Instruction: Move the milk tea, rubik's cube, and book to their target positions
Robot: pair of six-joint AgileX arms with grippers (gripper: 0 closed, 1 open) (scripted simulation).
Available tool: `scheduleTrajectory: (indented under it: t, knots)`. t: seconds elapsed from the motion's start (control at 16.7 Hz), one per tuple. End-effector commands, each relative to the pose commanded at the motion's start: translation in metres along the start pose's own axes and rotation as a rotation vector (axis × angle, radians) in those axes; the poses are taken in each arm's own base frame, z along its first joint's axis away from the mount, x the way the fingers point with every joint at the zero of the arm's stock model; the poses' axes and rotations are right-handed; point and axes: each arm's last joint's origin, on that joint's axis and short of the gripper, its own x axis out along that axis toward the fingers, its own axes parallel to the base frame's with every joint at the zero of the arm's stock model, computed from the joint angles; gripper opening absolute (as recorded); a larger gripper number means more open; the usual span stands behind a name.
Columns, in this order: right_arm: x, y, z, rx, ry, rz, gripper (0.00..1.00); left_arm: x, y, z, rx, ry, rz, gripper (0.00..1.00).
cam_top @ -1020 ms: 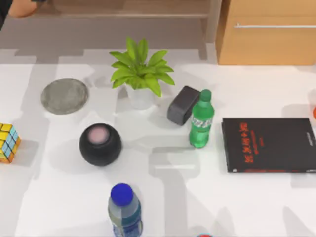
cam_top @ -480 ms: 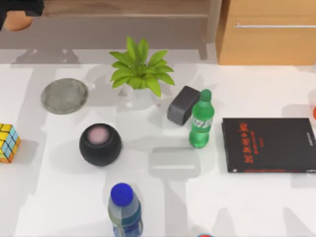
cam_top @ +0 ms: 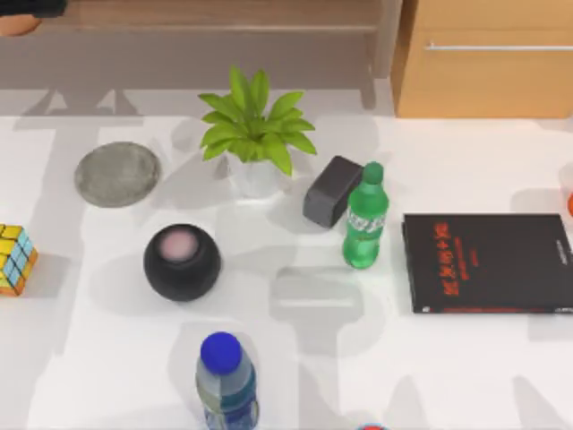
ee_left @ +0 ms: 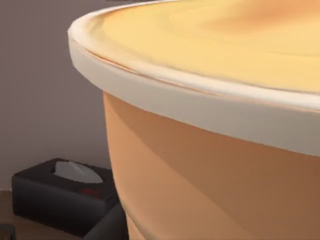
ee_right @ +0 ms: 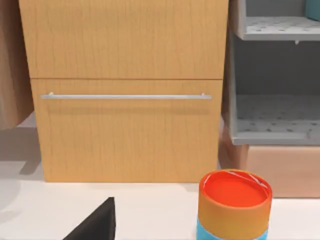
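The milk tea (ee_left: 210, 150) looms close in the left wrist view, an orange-brown cup with a creamy yellow top. In the top view a sliver of the milk tea (cam_top: 16, 24) shows at the far left corner, beyond the table's back edge. My left gripper (cam_top: 27, 5) is the black shape just above it, and it carries the cup. The rubik's cube (cam_top: 16, 260) sits on the table at the left edge, well apart from the gripper. The book is on the table at the right.
A grey round coaster (cam_top: 116, 174), potted plant (cam_top: 255, 134), black sphere speaker (cam_top: 182, 262), green bottle (cam_top: 365, 228), blue-capped bottle (cam_top: 226, 381), dark box (cam_top: 331, 190) and thin black book (cam_top: 488, 262) stand on the table. A wooden drawer cabinet (ee_right: 125, 100), a shelf (ee_right: 275, 115) and an orange can (ee_right: 234, 205) stand at the back right.
The left gripper and the orange cup have slid farther up and left, toward the top view's corner. Shadows on the table have shifted. Nothing on the table has moved.
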Motion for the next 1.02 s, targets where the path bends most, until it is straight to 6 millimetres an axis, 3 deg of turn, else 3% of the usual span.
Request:
scheduleTrajectory:
  t: [0.18,0.54,1.02]
  knots:
    - [0.0,0.0,0.0,0.0,0.0,0.0,1.0,-0.015,-0.01,-0.026,-0.012,0.004,0.029,0.0]
    - [0.0,0.0,0.0,0.0,0.0,0.0,1.0,-0.047,-0.054,-0.096,0.025,0.192,-0.037,0.0]
    - [0.0,0.0,0.0,0.0,0.0,0.0,1.0,-0.049,-0.057,-0.104,0.032,0.204,-0.045,0.0]
